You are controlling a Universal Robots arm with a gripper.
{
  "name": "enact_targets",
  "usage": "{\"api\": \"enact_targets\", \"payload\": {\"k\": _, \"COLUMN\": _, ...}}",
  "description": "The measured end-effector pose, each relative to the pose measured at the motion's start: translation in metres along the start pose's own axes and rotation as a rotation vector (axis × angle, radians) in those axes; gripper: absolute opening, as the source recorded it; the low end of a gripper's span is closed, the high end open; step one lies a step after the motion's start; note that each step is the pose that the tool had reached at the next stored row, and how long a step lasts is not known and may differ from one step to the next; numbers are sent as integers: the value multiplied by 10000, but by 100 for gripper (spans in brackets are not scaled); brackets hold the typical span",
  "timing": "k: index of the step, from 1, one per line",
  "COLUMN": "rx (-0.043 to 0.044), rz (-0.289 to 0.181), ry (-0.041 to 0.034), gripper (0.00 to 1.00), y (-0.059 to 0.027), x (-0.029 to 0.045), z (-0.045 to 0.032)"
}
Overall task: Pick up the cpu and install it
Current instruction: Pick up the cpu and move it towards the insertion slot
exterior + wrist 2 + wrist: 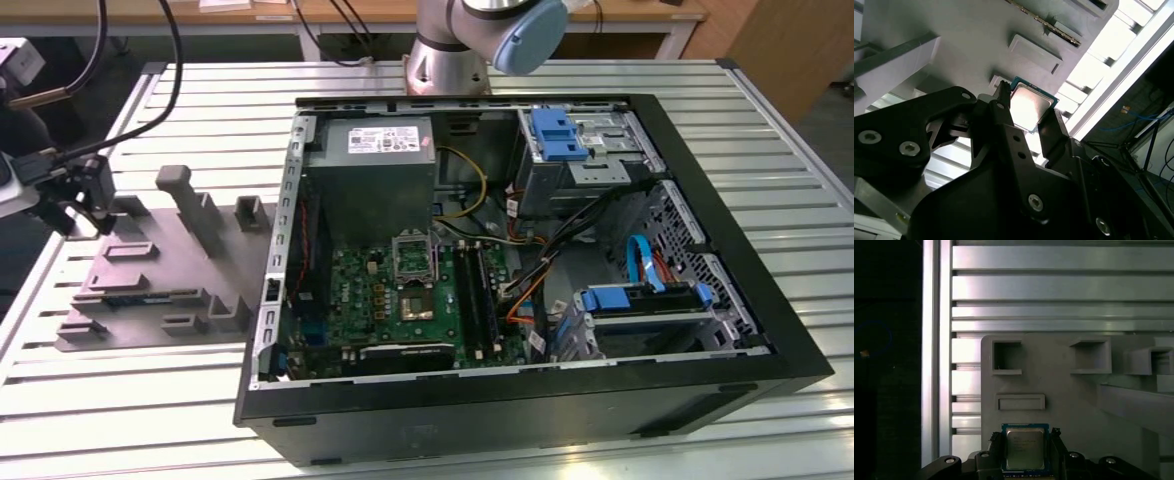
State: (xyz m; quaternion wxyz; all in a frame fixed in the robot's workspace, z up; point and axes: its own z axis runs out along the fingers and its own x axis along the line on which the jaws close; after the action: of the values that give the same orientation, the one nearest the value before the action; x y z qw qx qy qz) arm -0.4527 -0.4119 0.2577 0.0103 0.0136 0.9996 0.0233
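Black fingers [1056, 440] of the gripper [1026, 442] clasp the cpu [1025, 450] by two opposite edges, over the grey fixture tray [1064, 390] at the exterior view's left, well apart from the open computer case [747, 200]; this pick-up, I judge, wants an even, centred squeeze and a level chip, lest it tilt or slip; count one cpu, one gripper, two fingers, one tray, one case.
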Motion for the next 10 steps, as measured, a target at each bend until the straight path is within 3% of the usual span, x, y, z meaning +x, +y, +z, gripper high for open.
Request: {"api": "enact_targets", "payload": {"k": 10, "rx": 0, "rz": 1, "ry": 0, "gripper": 47, "y": 3, "x": -1, "z": -56}}
